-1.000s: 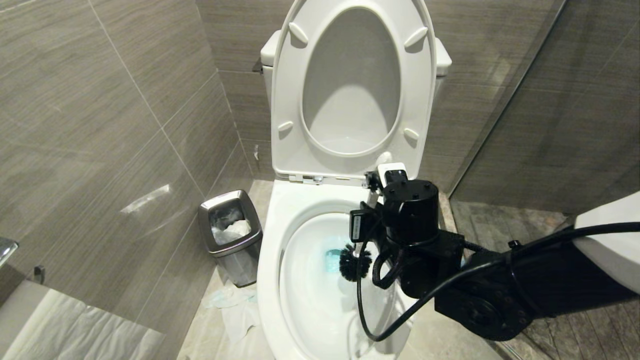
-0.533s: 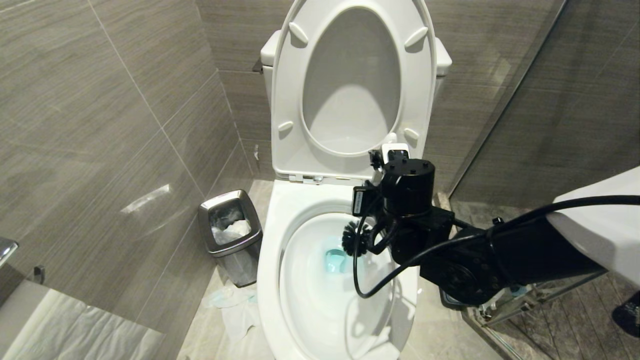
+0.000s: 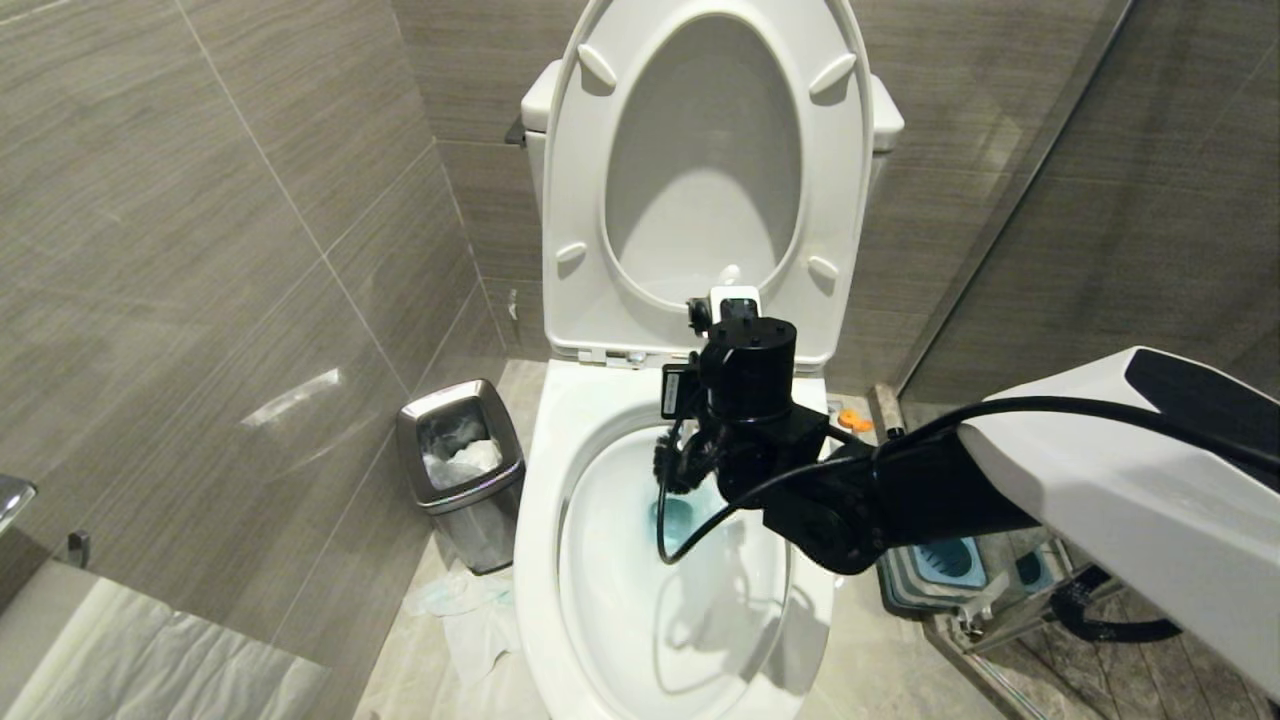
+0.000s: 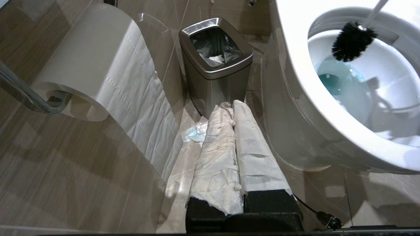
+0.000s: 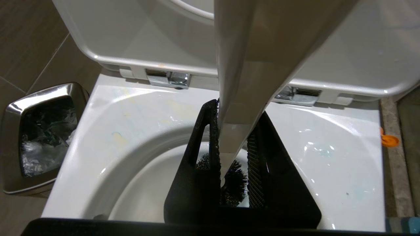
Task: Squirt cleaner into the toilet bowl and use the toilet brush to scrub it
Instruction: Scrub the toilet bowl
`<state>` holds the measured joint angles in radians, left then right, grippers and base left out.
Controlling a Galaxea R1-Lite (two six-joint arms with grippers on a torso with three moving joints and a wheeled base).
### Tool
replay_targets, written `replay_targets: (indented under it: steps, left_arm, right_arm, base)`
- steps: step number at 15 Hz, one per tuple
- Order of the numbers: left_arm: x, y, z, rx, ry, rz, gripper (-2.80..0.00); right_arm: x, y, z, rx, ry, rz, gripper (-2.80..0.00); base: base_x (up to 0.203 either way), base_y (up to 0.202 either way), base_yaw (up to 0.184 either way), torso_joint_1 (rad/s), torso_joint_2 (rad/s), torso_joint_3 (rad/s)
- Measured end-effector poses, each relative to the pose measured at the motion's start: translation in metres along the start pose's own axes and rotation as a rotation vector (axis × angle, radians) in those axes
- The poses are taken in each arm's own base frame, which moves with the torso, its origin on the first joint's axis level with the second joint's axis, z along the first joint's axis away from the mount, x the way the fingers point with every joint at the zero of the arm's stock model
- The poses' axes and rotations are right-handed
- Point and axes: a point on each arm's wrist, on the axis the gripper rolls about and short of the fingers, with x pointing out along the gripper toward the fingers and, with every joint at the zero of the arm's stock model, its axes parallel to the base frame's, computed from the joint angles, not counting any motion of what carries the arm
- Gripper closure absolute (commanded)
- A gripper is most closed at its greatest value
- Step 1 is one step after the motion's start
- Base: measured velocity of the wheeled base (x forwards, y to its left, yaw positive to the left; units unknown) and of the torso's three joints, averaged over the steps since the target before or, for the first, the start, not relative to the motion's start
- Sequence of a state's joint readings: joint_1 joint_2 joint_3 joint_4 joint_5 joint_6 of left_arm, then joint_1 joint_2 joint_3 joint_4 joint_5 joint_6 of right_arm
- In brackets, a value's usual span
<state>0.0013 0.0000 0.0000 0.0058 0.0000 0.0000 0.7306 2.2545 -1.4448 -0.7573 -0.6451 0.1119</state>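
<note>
Toilet brush (image 3: 678, 462) hangs with its black bristle head inside the toilet bowl (image 3: 545, 480) in the head view, near the back wall of the basin and just above the teal-blue water. The right gripper (image 3: 722, 320) reaches in from the right over the rear rim, its fingers closed on the brush's whitish handle, and its black wrist and cable cover much of the handle. The seat and lid stand raised against the tank. A steel bin (image 3: 462, 470) stands on the floor left of the bowl, with crumpled paper (image 3: 465, 610) lying in front of it. An orange cap (image 3: 852, 419) shows beside the bowl on the right, and the blue-and-grey brush holder (image 3: 940, 565) sits on the floor below the arm.

From the left wrist view, the left gripper (image 4: 235, 131) hangs low beside the bowl, its paper-wrapped fingers pressed together with nothing between them. This view shows the paper roll (image 4: 88, 65) on its wall rail, and the bristle head clear of the arm.

Through the right wrist view, the handle runs up between the black fingers (image 5: 210, 154), with the bristles below and the chrome seat hinges (image 5: 169, 78) behind.
</note>
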Motion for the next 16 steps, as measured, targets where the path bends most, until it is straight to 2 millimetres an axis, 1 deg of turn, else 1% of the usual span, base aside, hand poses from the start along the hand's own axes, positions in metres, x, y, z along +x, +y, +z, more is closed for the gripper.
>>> replay_targets:
  steps: [3, 6, 8, 10, 12, 14, 16]
  left_arm:
    - [0.0, 0.0, 0.0, 0.0, 0.0, 0.0, 0.0]
    - [0.0, 0.0, 0.0, 0.0, 0.0, 0.0, 0.0]
    - [0.0, 0.0, 0.0, 0.0, 0.0, 0.0, 0.0]
    - [0.0, 0.0, 0.0, 0.0, 0.0, 0.0, 0.0]
    - [0.0, 0.0, 0.0, 0.0, 0.0, -0.001, 0.0]
    - [0.0, 0.0, 0.0, 0.0, 0.0, 0.0, 0.0]
    - [0.0, 0.0, 0.0, 0.0, 0.0, 0.0, 0.0]
  right_arm:
    - [0.002, 0.023, -0.004, 0.003, -0.003, 0.056, 0.0]
    - [-0.013, 0.053, -0.015, -0.009, 0.016, 0.13, 0.0]
    - [-0.022, 0.062, -0.023, -0.028, 0.041, 0.152, 0.0]
    - [-0.035, 0.062, -0.035, -0.056, 0.084, 0.163, 0.0]
    - [-0.053, 0.056, -0.042, -0.078, 0.13, 0.175, 0.0]
    - [-0.075, 0.043, -0.044, -0.103, 0.177, 0.184, 0.0]
    - [-0.097, 0.025, -0.041, -0.122, 0.214, 0.187, 0.0]
  base:
    - [0.0, 0.0, 0.0, 0.0, 0.0, 0.0]
    - [0.0, 0.0, 0.0, 0.0, 0.0, 0.0]
    - [0.0, 0.0, 0.0, 0.0, 0.0, 0.0]
    - [0.0, 0.0, 0.0, 0.0, 0.0, 0.0]
    - [0.0, 0.0, 0.0, 0.0, 0.0, 0.0]
    - [0.0, 0.0, 0.0, 0.0, 0.0, 0.0]
    - [0.0, 0.0, 0.0, 0.0, 0.0, 0.0]
